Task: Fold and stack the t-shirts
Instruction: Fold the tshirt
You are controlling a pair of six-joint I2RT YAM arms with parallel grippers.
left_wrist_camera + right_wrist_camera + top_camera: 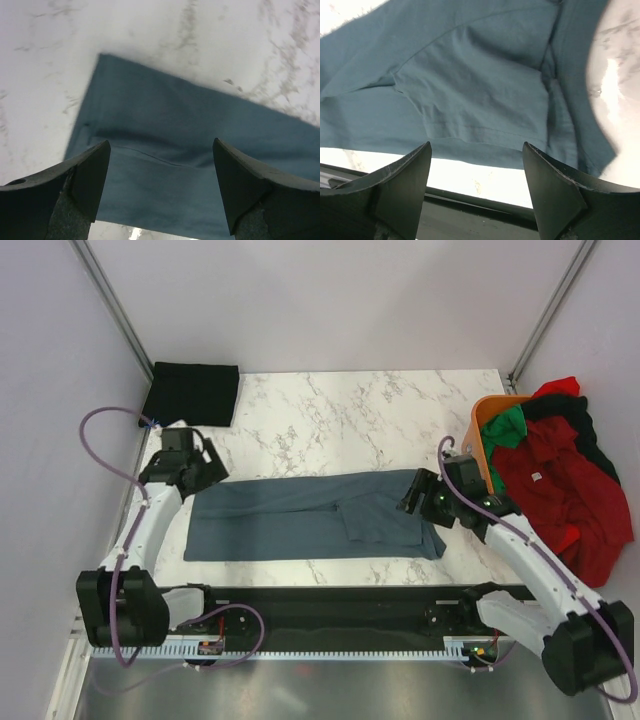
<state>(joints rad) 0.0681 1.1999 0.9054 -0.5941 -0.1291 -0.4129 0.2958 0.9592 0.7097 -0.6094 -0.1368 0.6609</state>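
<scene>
A grey-blue t-shirt (310,515) lies folded into a long strip across the near middle of the marble table, a sleeve folded onto it right of centre. My left gripper (203,468) hangs open over the strip's left end, which fills the left wrist view (165,150). My right gripper (418,495) hangs open over the right end; the right wrist view shows the folded sleeve (480,95) below its jaws. Both grippers are empty. A folded black t-shirt (192,392) lies at the far left corner. Red, green and black shirts (560,475) are piled at the right.
An orange basket (487,425) stands tipped at the right edge, shirts spilling from it off the table side. Grey walls close the table at left and back. A black rail (330,600) runs along the near edge between the arm bases.
</scene>
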